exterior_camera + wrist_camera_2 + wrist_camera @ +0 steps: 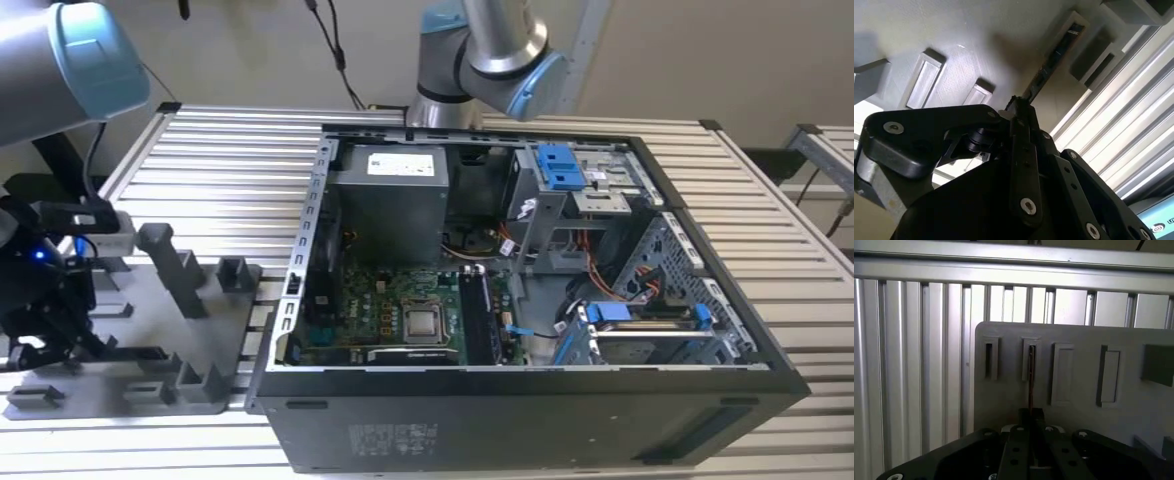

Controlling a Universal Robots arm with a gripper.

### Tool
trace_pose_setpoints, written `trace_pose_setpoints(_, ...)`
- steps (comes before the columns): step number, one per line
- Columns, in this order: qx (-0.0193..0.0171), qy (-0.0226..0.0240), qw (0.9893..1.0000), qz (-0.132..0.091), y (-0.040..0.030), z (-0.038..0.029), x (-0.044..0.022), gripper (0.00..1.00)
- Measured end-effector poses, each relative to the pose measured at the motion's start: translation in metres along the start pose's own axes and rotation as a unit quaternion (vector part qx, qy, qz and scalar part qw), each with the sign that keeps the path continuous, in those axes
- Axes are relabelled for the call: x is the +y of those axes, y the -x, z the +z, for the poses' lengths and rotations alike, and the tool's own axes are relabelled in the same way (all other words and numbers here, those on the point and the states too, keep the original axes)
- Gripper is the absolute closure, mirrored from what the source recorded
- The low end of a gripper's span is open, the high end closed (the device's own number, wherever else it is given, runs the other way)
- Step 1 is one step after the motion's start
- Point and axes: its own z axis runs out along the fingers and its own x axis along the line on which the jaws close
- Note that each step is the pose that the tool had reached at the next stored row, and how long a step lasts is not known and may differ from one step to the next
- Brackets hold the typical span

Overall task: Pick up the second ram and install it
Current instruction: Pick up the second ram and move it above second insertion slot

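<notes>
- Second ram [1031, 377]: thin dark stick, seen edge-on, standing in a narrow slot of the grey holder plate [1079, 375]; in the second wrist view [1046, 66] it runs from that slot to the jaws.
- Jaws: drawn together and clamped on the ram's free end, in both wrist views.
- Holder plate: lies on the slatted metal surface [214, 150], at the exterior view's left of the open computer case [534, 425].

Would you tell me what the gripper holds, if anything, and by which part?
The gripper appears shut on the ram, at its near end; the far end sits in the grey holder.
</notes>
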Motion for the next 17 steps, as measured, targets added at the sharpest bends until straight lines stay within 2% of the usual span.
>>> trace_pose_setpoints(9,-0.0013,0.0,1.0,0.001,0.0001,-0.0074,-0.0001,0.86)
trace_pose_setpoints(17,-0.0065,-0.0003,1.0,0.007,0.0001,-0.0136,-0.0003,0.86)
